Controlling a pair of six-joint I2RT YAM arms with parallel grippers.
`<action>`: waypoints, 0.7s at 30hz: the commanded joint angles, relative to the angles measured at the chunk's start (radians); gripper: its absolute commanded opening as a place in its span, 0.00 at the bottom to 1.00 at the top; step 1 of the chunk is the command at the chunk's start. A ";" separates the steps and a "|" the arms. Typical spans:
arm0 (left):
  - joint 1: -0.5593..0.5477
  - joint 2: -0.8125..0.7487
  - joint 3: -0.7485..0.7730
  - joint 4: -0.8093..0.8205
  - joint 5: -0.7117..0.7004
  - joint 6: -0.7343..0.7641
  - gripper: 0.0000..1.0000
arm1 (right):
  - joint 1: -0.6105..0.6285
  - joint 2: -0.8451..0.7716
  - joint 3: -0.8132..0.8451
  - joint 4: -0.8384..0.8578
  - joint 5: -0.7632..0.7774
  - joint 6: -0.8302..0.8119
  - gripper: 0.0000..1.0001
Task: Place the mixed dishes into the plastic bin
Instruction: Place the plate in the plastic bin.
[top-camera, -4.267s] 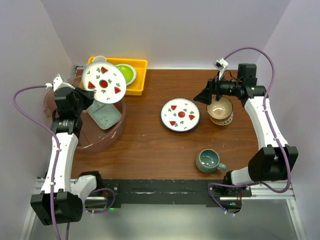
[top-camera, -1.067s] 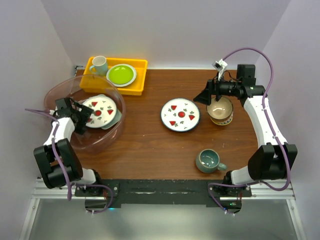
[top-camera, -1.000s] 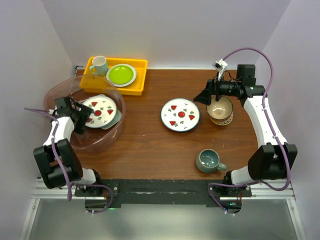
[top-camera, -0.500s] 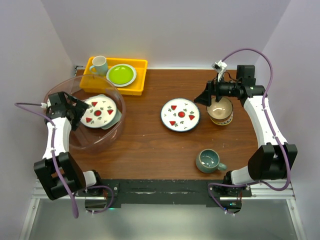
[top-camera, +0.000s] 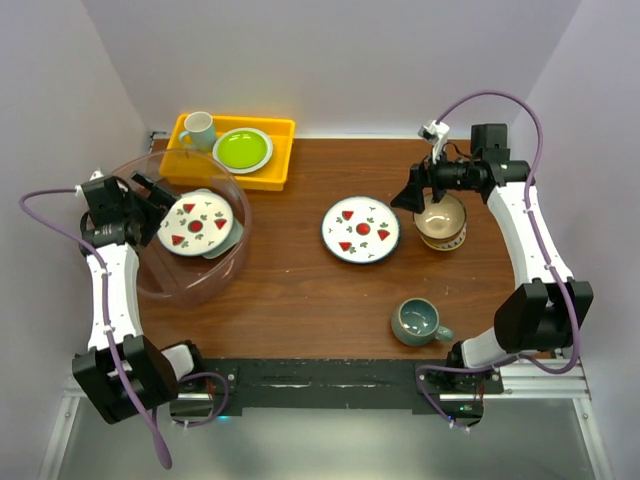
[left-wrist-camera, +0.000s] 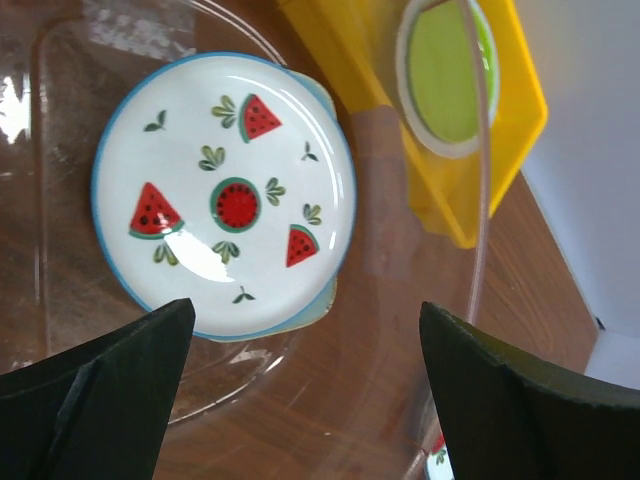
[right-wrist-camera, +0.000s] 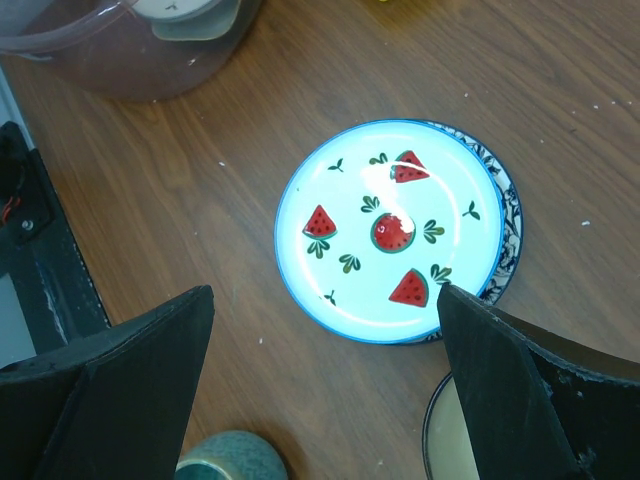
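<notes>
The plastic bin (top-camera: 190, 282) stands at the table's left. In it a watermelon-patterned plate (top-camera: 196, 224) lies on the pale green tray (top-camera: 227, 241). My left gripper (top-camera: 152, 207) hovers open over the bin's left rim, empty. Its wrist view looks down on that plate (left-wrist-camera: 224, 195), the tray's corner (left-wrist-camera: 325, 298) and the bin floor (left-wrist-camera: 380, 385). My right gripper (top-camera: 408, 192) hangs open and empty between a second watermelon plate (top-camera: 361, 229) and the cream-tan bowl (top-camera: 439, 221). That plate (right-wrist-camera: 385, 230) rests on a blue-patterned plate (right-wrist-camera: 508, 228). The teal mug (top-camera: 417, 321) sits near the front.
A yellow tray (top-camera: 283, 160) at the back left holds a white mug (top-camera: 198, 128) and a lime-green plate (top-camera: 242, 149). The walls close in on both sides. The black base rail (top-camera: 320, 380) runs along the near edge.
The plate that my left gripper held above the bin now lies on the tray in it. The open left gripper has drawn back to the left and down. The right arm barely moved.
</notes>
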 joint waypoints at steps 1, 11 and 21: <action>0.001 -0.034 0.021 0.081 0.151 0.046 1.00 | 0.019 0.010 0.062 -0.037 0.030 -0.062 0.98; -0.062 -0.054 0.006 0.163 0.285 0.084 1.00 | 0.096 0.033 0.084 -0.069 0.093 -0.114 0.98; -0.237 -0.081 0.012 0.231 0.305 0.107 1.00 | 0.208 0.018 0.058 -0.122 0.144 -0.264 0.98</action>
